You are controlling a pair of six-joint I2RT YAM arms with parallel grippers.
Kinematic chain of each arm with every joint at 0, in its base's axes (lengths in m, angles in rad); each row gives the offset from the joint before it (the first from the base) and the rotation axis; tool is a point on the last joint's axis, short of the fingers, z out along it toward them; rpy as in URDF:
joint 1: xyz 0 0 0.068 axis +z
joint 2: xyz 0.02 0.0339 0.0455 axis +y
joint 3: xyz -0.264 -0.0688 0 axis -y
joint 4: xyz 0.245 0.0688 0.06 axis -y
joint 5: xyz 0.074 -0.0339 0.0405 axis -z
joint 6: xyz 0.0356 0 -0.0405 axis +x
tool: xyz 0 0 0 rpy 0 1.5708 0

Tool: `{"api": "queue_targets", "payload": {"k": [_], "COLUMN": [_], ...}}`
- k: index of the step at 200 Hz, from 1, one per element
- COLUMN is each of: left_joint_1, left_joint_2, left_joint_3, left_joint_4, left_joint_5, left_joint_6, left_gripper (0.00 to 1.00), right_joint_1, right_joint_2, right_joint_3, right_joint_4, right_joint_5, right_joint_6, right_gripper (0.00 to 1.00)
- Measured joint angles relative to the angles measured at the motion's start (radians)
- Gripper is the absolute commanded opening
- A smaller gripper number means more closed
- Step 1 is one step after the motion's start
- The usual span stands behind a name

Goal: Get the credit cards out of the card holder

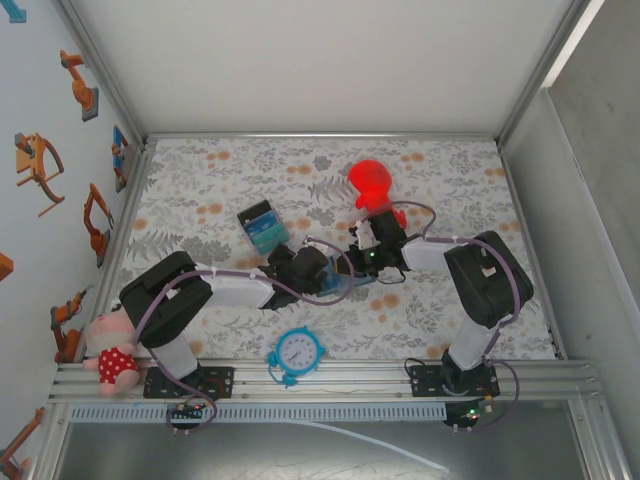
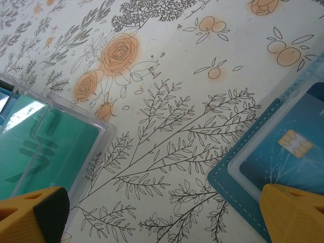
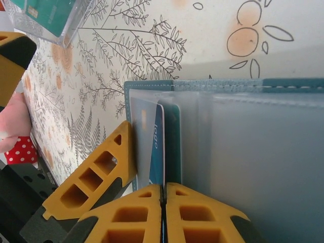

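The slate-blue card holder [image 3: 152, 85] lies open on the floral mat, its clear sleeves [image 3: 253, 162] facing up. A dark blue credit card [image 3: 158, 147] stands partway out of a sleeve, and my right gripper [image 3: 163, 188] is shut on its edge. My left gripper [image 2: 162, 198] is wide open and straddles bare mat. Its right finger [image 2: 293, 215] rests on the holder's edge [image 2: 238, 187], where the chip of the blue card [image 2: 295, 144] shows. From above, both grippers [image 1: 325, 272] [image 1: 362, 262] meet over the holder [image 1: 352, 283] at mid-table.
A clear case with a teal card [image 2: 45, 147] lies just left of the left gripper; from above it is the black-and-teal item [image 1: 262, 226]. A red object [image 1: 372, 182] stands behind the right arm. A blue clock [image 1: 297, 352] and a pink plush [image 1: 112, 352] sit near the front rail.
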Motion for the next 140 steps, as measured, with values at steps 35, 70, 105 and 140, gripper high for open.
{"api": "queue_targets", "payload": {"k": [35,70,105,140], "left_joint_1": [-0.001,-0.005,-0.005,-0.006], "left_joint_2": [-0.002,-0.003,-0.003,-0.003], "left_joint_3": [0.000,0.000,0.000,0.000], "left_joint_4": [-0.008,-0.014,-0.023,-0.023], "left_joint_5": [-0.005,-0.006,-0.005,-0.005], "left_joint_6": [-0.003,-0.003,-0.003,-0.004], "left_gripper": [0.97,0.97,0.97,0.97], "right_joint_1": [0.001,0.000,-0.011,-0.015], "right_joint_2": [-0.008,-0.014,-0.024,-0.045], "right_joint_3": [0.000,-0.002,-0.002,-0.002], "right_joint_4": [-0.003,-0.022,-0.039,-0.061], "right_joint_5": [0.007,0.024,0.043,0.064], "right_joint_6": [-0.001,-0.008,-0.019,-0.036], "right_gripper": [0.02,0.01,0.00,0.01]}}
